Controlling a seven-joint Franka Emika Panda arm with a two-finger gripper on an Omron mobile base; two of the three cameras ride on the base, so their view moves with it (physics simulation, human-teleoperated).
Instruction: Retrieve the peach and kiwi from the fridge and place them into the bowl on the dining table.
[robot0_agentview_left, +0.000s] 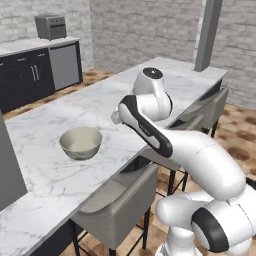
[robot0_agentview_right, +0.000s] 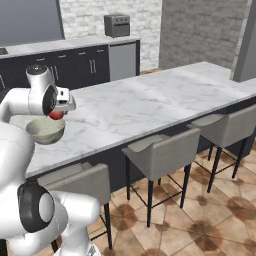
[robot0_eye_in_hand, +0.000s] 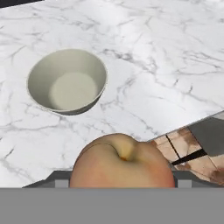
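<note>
My gripper (robot0_agentview_right: 57, 113) is shut on the peach (robot0_eye_in_hand: 122, 164), a reddish-orange fruit that covers the fingertips in the hand view. The peach (robot0_agentview_right: 56, 115) hangs clear of the bowl (robot0_agentview_right: 45, 130), slightly toward the table's stool side. The pale beige-green bowl (robot0_agentview_left: 81, 142) stands empty on the white marble dining table (robot0_agentview_left: 45, 175). In the hand view the bowl (robot0_eye_in_hand: 67, 81) lies ahead and to the left of the peach, on the table (robot0_eye_in_hand: 153, 61). The kiwi and the fridge are out of view.
Grey stools (robot0_agentview_right: 162, 152) line the table's near side, one right below the arm (robot0_agentview_left: 117, 210). A grey block (robot0_agentview_left: 10, 170) stands at the table's left end. Dark cabinets (robot0_agentview_right: 75, 67) with a toaster oven (robot0_agentview_right: 117, 25) run along the back wall. A grey column (robot0_agentview_left: 208, 32) rises at the far end.
</note>
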